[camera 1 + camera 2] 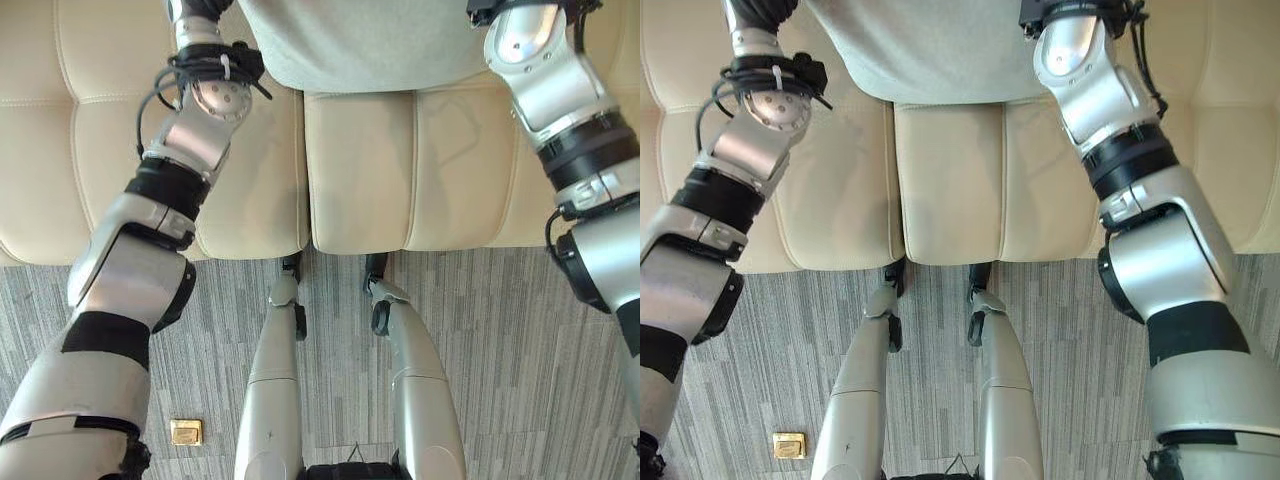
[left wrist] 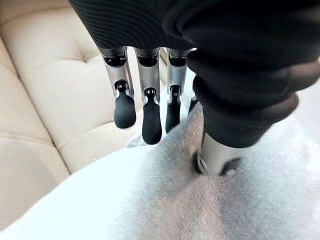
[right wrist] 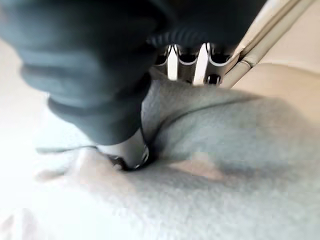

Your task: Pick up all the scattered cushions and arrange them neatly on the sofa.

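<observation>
Grey cushion (image 1: 370, 45), 1, pinched by 2 robot hands, left (image 2: 150, 107) and right (image 3: 135, 150), above cream sofa (image 1: 360, 170).

Lighting is even and fairly bright across the cream sofa (image 1: 360, 170), apparently from overhead. Soft-edged shadows fall on the seat beneath the grey cushion (image 1: 360, 40) and along the seam between the seat pads; a darker band lies on the grey carpet (image 1: 500, 350) just under the sofa's front edge. Mild sheen shows on the leather. In the right wrist view the cushion (image 3: 235, 140) is soft and unfocused, and its near side is washed out almost to white. In the left wrist view the cushion's nap nearest the camera blurs, while the sofa back behind it stays reasonably crisp.
</observation>
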You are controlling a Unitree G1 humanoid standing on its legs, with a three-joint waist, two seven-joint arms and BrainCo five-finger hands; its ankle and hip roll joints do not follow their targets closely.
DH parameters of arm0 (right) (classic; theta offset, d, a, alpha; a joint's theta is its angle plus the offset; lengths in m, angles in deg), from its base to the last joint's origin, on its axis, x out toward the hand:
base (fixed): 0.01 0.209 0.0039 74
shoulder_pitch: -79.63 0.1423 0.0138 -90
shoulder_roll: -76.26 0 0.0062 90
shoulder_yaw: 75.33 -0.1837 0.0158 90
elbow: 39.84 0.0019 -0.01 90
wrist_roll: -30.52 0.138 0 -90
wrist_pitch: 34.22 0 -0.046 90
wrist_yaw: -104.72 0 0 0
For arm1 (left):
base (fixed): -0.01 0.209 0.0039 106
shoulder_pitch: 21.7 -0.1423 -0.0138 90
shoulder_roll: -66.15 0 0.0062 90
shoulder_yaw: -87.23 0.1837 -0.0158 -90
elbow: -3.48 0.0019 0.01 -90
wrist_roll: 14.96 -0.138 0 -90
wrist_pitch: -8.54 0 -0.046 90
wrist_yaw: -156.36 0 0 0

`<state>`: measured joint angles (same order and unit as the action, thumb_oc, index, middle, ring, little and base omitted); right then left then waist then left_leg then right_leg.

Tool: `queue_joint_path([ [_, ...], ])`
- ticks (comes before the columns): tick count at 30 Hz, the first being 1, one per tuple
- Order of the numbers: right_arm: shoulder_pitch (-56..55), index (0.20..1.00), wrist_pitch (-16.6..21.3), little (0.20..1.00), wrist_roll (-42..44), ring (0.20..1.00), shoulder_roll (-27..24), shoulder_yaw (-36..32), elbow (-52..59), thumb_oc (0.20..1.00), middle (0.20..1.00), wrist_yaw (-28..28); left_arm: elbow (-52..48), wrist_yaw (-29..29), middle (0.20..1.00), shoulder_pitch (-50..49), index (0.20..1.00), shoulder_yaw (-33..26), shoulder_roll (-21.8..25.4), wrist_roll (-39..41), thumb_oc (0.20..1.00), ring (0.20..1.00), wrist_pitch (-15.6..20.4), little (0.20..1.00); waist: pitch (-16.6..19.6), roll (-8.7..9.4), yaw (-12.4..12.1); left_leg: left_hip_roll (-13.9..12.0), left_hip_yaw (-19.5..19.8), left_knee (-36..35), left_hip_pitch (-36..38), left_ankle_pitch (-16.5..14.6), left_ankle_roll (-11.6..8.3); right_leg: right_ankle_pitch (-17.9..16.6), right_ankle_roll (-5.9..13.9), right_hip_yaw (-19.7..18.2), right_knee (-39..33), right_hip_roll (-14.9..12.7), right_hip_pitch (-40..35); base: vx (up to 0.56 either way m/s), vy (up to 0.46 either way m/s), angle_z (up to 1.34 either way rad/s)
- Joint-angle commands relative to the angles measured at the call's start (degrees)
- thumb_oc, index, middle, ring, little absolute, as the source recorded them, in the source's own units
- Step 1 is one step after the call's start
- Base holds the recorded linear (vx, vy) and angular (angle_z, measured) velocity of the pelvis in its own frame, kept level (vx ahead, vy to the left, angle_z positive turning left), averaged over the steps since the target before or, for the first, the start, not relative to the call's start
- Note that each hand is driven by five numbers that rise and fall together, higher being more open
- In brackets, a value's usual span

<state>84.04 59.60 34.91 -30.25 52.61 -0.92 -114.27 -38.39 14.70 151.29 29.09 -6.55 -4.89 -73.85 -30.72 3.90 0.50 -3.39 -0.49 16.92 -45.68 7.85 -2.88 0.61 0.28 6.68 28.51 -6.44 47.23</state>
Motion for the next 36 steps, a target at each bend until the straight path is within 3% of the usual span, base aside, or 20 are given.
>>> queue_joint_path([
  [1,-2.4,1.0,-1.9,1.0,3.1,1.0,2.7,4.1,-1.9,1.0,1.0,4.9,0.7,-5.1,1.0,2.5,1.0,-2.1,-2.6,15.2,1.0,1.0,6.7,1.0,6.4,0.21,-0.7,1.3,1.8,3.6,-0.7,-10.5,-1.97,5.1,6.61,-1.2,-7.7,-1.2,-6.2,0.0,0.0,0.0],
  [3,-1.4,1.0,-3.1,1.0,7.0,1.0,1.5,4.4,-3.5,1.0,1.0,5.9,2.7,-8.6,1.0,2.9,1.0,-2.6,-3.6,26.3,1.0,1.0,7.8,1.0,6.5,0.17,-0.8,1.5,1.8,1.9,1.2,-9.8,-2.18,4.5,6.73,-1.0,-9.2,-1.1,-7.8,-0.04,0.007,0.06],
  [4,-2.2,1.0,-2.9,1.0,10.5,1.0,1.2,2.9,-3.4,1.0,1.0,5.7,2.5,-10.1,1.0,2.8,1.0,-3.1,-4.0,31.4,1.0,1.0,8.3,1.0,6.2,-0.08,-0.8,1.7,1.5,0.8,1.5,-7.7,-1.94,2.7,6.59,-0.5,-10.3,-1.3,-8.2,-0.06,0.025,0.07],
  [5,-4.6,1.0,-0.6,1.0,18.8,1.0,1.5,-1.8,-2.0,1.0,1.0,4.5,2.2,-12.3,1.0,2.5,1.0,-3.8,-3.9,37.2,1.0,1.0,8.3,1.0,6.6,-0.49,-1.0,1.9,1.6,-0.7,3.7,-7.2,-2.1,2.2,6.81,-0.4,-11.7,-1.3,-10.3,-0.06,0.033,0.04],
  [7,-7.9,1.0,3.2,1.0,26.9,1.0,2.2,-9.3,2.0,1.0,1.0,2.0,1.4,-13.7,1.0,1.7,1.0,-4.5,-2.0,39.1,1.0,1.0,7.6,1.0,7.6,-1.18,-1.0,2.1,1.6,-3.6,7.5,-6.5,-2.25,1.7,7.08,-0.2,-13.9,-1.3,-13.4,0.06,0.019,0.01],
  [10,-11.4,1.0,5.5,1.0,30.6,1.0,4.1,-15.5,3.6,1.0,1.0,-0.3,1.5,-13.7,1.0,-0.6,1.0,-6.4,-1.9,42.1,1.0,1.0,7.9,1.0,9.0,-1.21,-0.8,2.2,1.5,-5.9,11.3,-6.2,-2.24,1.0,7.3,-0.2,-16.1,-1.4,-16.9,0.07,0.026,0.06],
  [15,-15.0,1.0,4.2,1.0,29.9,1.0,6.1,-17.7,2.1,1.0,1.0,-2.2,0.7,-12.9,1.0,-5.2,1.0,-8.8,-1.5,43.0,1.0,1.0,8.1,1.0,11.3,-1.01,-0.4,2.1,0.9,-9.1,16.6,-6.0,-2.13,-0.4,7.67,-0.3,-20.3,-1.4,-22.2,0.06,0.039,0.0],
  [19,-23.3,1.0,2.1,1.0,23.0,1.0,6.6,-19.9,6.9,1.0,1.0,-2.0,-5.0,-13.2,1.0,-14.3,1.0,-11.2,1.0,37.0,1.0,1.0,6.9,1.0,13.0,-1.13,-0.5,2.2,0.4,-11.2,20.1,-5.4,-1.87,-1.6,7.66,-0.4,-22.4,-1.5,-25.3,0.05,0.03,-0.07],
  [22,-36.4,1.0,0.7,1.0,15.4,1.0,4.2,-22.3,13.2,1.0,1.0,2.2,-10.9,-16.4,1.0,-27.3,1.0,-13.6,6.4,25.1,1.0,1.0,4.8,1.0,15.0,-1.46,-0.4,2.0,-0.4,-13.6,24.7,-5.6,-1.76,-2.1,7.94,-0.6,-24.3,-1.7,-29.0,0.1,0.066,-0.08],
  [25,-46.6,1.0,0.4,1.0,13.0,1.0,3.2,-24.0,19.0,1.0,1.0,7.1,-14.5,-18.4,1.0,-38.0,1.0,-16.9,7.9,19.9,1.0,1.0,3.8,1.0,16.4,-1.46,0.0,1.7,-1.1,-14.9,26.7,-5.2,-1.66,-2.7,8.08,-0.7,-25.4,-1.8,-30.6,0.07,0.048,-0.11],
  [26,-56.3,1.0,0.9,1.0,10.9,1.0,2.9,-25.9,24.6,1.0,1.0,11.6,-17.4,-20.9,1.0,-48.1,1.0,-20.1,7.8,15.1,1.0,1.0,2.6,1.0,17.4,-1.5,0.3,1.4,-1.6,-15.7,28.8,-5.4,-1.55,-2.8,8.23,-0.8,-26.2,-1.9,-32.2,0.11,0.062,-0.16],
  [27,-57.0,1.0,0.7,1.0,10.8,1.0,2.9,-25.8,25.0,1.0,1.0,11.7,-17.9,-20.9,1.0,-48.9,1.0,-20.3,7.8,14.9,1.0,1.0,2.5,1.0,17.7,-1.54,0.3,1.4,-1.7,-15.8,29.1,-5.4,-1.55,-2.8,8.23,-0.8,-26.3,-1.8,-32.4,0.14,0.068,-0.18],
  [28,-66.1,1.0,1.2,1.0,9.3,1.0,2.4,-28.3,27.8,1.0,1.0,16.6,-20.8,-23.5,1.0,-58.5,1.0,-23.1,7.8,8.9,1.0,1.0,2.0,1.0,18.9,-1.56,0.6,1.4,-2.0,-16.7,31.0,-5.5,-1.43,-2.9,8.47,-0.9,-27.0,-1.9,-34.0,0.07,0.029,-0.14],
  [29,-66.5,1.0,1.2,1.0,9.2,1.0,2.4,-28.2,28.1,1.0,1.0,16.7,-21.1,-23.5,1.0,-59.0,1.0,-23.2,7.8,8.7,1.0,1.0,1.9,1.0,19.1,-1.58,0.6,1.4,-2.0,-16.9,31.2,-5.5,-1.43,-2.9,8.48,-0.9,-27.1,-1.9,-34.2,0.11,0.061,-0.14],
  [30,-72.5,1.0,1.3,1.0,6.9,1.0,2.2,-30.4,28.9,1.0,1.0,19.7,-22.3,-25.5,1.0,-66.2,1.0,-25.6,7.0,4.2,1.0,1.0,1.3,1.0,20.2,-1.83,0.8,1.3,-2.4,-17.9,33.0,-5.6,-1.34,-2.8,8.58,-0.8,-27.7,-2.0,-35.5,0.08,0.041,-0.09],
  [36,-84.1,1.0,0.5,1.0,2.7,1.0,3.7,-34.1,26.7,1.0,1.0,24.4,-19.4,-28.5,1.0,-77.3,1.0,-28.8,1.7,-2.5,1.0,1.0,-0.4,1.0,22.7,-2.17,1.3,1.4,-2.7,-20.6,37.1,-5.5,-1.11,-3.0,8.91,-0.5,-29.3,-1.9,-38.8,0.05,0.028,-0.01],
])
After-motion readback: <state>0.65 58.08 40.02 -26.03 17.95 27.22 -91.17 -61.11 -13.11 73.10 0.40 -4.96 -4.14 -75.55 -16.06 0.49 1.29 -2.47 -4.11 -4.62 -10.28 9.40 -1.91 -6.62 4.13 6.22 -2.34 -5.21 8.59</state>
